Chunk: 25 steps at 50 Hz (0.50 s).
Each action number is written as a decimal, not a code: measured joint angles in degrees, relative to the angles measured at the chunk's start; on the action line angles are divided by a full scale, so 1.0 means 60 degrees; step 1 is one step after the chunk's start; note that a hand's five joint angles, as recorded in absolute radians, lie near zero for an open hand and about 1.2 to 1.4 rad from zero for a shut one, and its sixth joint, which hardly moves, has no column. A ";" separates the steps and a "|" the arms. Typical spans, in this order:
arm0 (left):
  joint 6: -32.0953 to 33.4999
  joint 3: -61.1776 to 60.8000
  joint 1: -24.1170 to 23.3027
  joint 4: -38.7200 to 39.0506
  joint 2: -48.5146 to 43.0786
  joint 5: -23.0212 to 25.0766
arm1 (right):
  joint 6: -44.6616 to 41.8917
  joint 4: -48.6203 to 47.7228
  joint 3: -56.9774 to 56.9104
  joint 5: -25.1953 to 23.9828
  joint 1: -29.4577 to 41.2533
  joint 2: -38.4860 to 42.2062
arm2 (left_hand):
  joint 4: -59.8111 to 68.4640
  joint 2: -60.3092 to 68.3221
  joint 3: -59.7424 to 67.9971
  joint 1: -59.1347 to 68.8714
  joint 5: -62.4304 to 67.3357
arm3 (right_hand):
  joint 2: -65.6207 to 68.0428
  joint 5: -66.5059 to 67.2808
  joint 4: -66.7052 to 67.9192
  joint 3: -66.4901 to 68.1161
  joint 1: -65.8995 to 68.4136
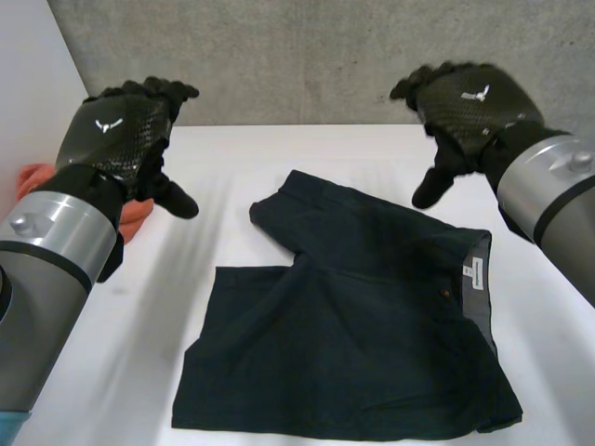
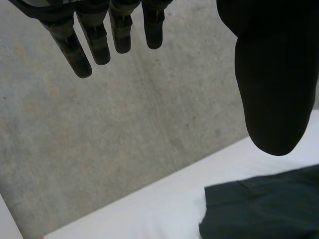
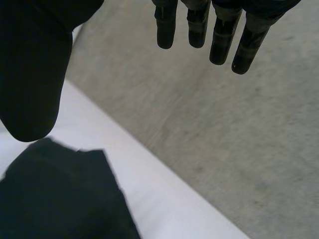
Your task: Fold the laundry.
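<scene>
- Dark shorts [image 1: 353, 344] lie spread on the white table [image 1: 223, 177].
- Left hand [image 1: 125, 135] hovers above the table, fingers [image 2: 99, 45] wide, empty.
- Right hand [image 1: 465, 102] hovers opposite, fingers wide, empty.
- Orange cloth [image 1: 37, 177] lies beside the left arm.

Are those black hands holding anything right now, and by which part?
Nothing is held. The left hand and the right hand hover open, clear of the dark shorts on the table.

A mottled grey concrete wall [image 1: 307, 56] rises from the far edge of a white table [image 1: 232, 158], straight beyond the fingers [image 2: 75, 55] of the left hand [image 2: 269, 74]. A plain white side panel [image 1: 28, 84] joins it outboard of those fingers. Soft, even light covers the tabletop.
</scene>
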 measured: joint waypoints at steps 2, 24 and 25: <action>0.0032 -0.0106 -0.0007 -0.0202 0.0000 0.0024 | -0.0496 0.0734 -0.0049 -0.0251 -0.0008 0.0009 | 0.0000 0.0000 -0.0001 0.0000 0.0000 | 0.0000 0.0000 0.0000 0.0000 0.0000; 0.0419 -0.2714 -0.0203 -0.0971 -0.0294 0.1013 | -0.4163 0.1728 0.4976 -0.1859 -0.1572 -0.0231 | 0.0691 0.0621 0.0539 0.0707 0.0490 | 0.0329 0.0035 0.0143 0.0359 0.0047; 0.0417 -0.2772 -0.0208 -0.0954 -0.0355 0.1030 | -0.4212 0.1592 0.5246 -0.2038 -0.1717 -0.0263 | 0.0760 0.0685 0.0611 0.0760 0.0560 | 0.0386 0.0035 0.0188 0.0416 0.0047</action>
